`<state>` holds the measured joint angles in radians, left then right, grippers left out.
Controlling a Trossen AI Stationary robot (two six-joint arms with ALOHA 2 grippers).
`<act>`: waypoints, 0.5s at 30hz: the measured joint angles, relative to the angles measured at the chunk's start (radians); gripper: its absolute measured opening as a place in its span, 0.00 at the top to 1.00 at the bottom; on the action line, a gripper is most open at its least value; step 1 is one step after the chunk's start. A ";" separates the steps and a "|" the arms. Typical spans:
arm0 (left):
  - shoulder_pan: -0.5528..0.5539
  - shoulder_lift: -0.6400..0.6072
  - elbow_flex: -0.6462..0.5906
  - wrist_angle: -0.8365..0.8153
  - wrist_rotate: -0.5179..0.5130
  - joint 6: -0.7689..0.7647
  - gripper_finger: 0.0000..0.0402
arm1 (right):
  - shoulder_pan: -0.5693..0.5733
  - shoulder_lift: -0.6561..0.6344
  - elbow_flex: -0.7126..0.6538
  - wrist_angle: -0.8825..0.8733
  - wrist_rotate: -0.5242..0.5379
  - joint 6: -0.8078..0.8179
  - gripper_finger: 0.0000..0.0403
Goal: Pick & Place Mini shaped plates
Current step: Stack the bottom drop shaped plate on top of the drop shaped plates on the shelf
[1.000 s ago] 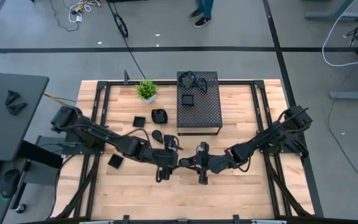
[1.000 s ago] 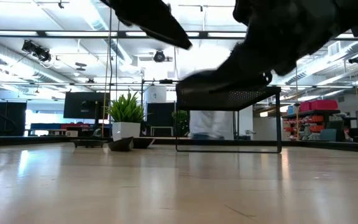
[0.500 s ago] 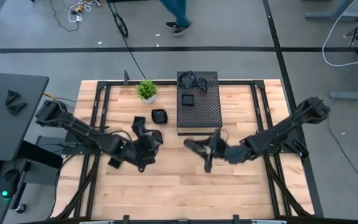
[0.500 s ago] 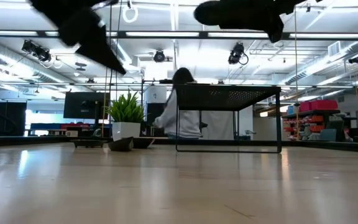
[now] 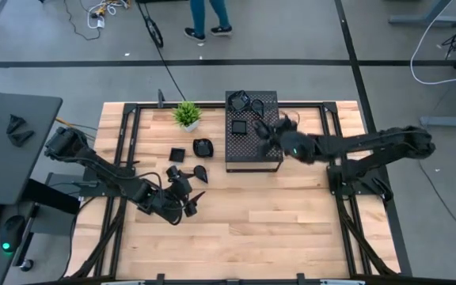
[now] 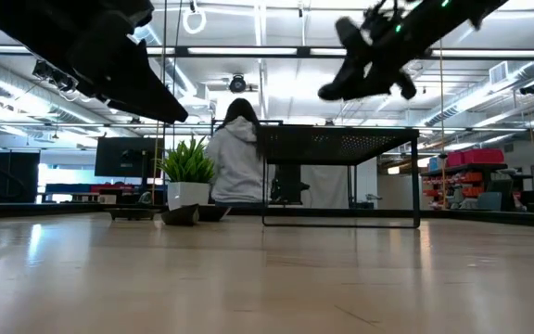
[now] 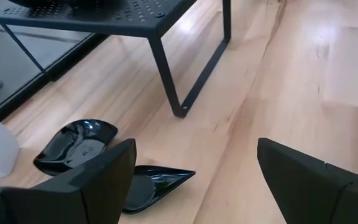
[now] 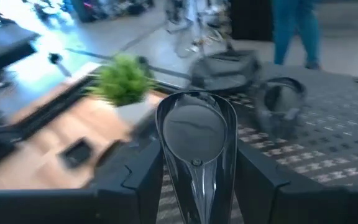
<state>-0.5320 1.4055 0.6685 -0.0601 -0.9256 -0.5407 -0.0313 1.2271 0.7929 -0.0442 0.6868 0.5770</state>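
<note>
My right gripper is above the black perforated box, shut on a glossy black teardrop plate. More mini plates lie on the box top. On the wood left of the box lie a square plate, a rounded leaf plate and a teardrop plate, each flat on its base. My left gripper hangs open just near of them, nothing between its fingers. My right gripper pinches the teardrop plate between its two fingers, which sit on the two sides of its narrow pointed end. The broad end points away from the wrist. The plate is lifted clear above the box top.
A small green potted plant stands at the far edge, left of the box. The box stands on thin metal legs. A person walks on the floor beyond the table. Bare wood lies in the near middle.
My right gripper has risen from the table's middle and swung toward the far edge, carrying the teardrop plate over the box. My left gripper has drawn away from the middle toward the table's left, staying open, and has rolled.
</note>
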 joint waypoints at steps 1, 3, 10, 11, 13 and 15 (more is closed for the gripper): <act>0.000 0.000 0.000 -0.001 -0.006 0.000 0.15 | -0.037 0.005 0.000 -0.004 -0.025 0.002 0.59; 0.000 0.000 0.000 -0.001 -0.010 0.002 0.15 | -0.106 0.019 0.000 0.006 -0.060 -0.002 0.59; 0.002 0.001 0.000 -0.002 -0.029 0.004 0.15 | -0.267 0.069 0.006 0.026 -0.173 -0.007 0.59; 0.002 0.001 0.000 -0.003 -0.034 0.008 0.15 | -0.277 0.082 0.019 0.022 -0.182 -0.005 0.59; 0.006 0.001 0.000 -0.003 -0.040 0.010 0.15 | -0.283 0.112 0.061 0.007 -0.196 -0.013 0.59; 0.010 0.001 0.000 -0.003 -0.040 0.010 0.15 | -0.283 0.151 0.120 -0.039 -0.193 -0.033 0.59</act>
<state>-0.5221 1.4063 0.6682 -0.0631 -0.9655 -0.5308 -0.3141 1.3778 0.9126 -0.0833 0.4934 0.5437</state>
